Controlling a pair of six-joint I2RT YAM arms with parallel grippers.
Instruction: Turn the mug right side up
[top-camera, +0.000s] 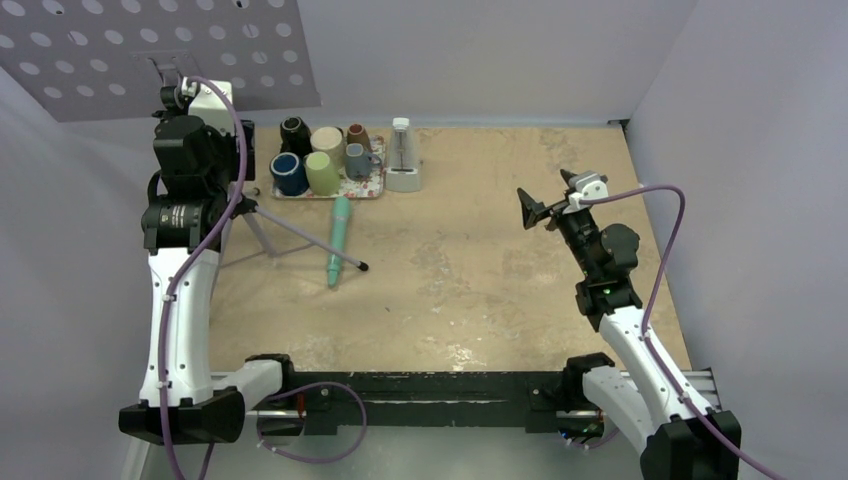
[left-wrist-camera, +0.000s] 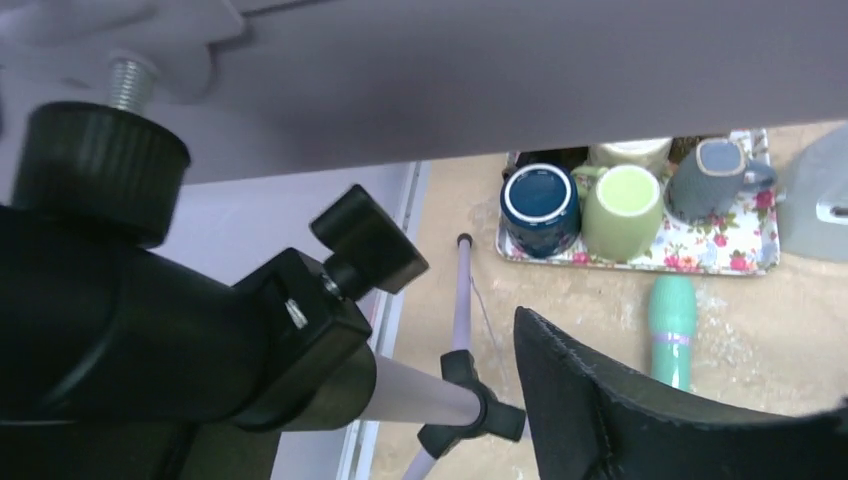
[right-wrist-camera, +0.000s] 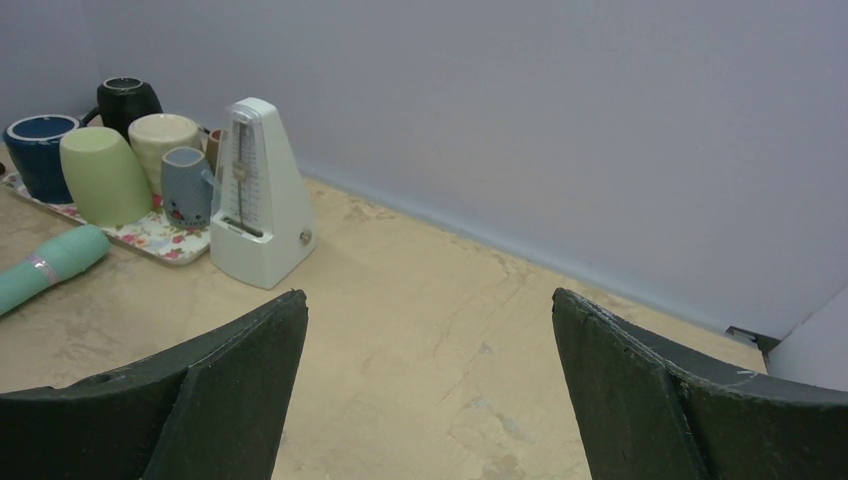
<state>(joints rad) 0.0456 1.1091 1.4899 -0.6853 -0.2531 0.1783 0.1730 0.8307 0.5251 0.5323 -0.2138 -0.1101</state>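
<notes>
I see plain pale lavender walls (top-camera: 480, 50) enclosing a worn beige tabletop (top-camera: 470, 290); a pale grey perforated board (top-camera: 120, 70) hangs at eleven o'clock.

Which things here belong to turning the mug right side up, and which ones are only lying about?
For the job:
- green mug, apparently upside down
- floral tray beneath it

Lying about:
- blue mug, grey mug, cream mug, black mug, brown mug
- metronome
- teal tube
- tripod

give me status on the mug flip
Right claw open, empty; left claw unclear. Light green ceramic mug looks upside down on floral tray, untouched. Dark blue mug, cream mug crowd it.
</notes>
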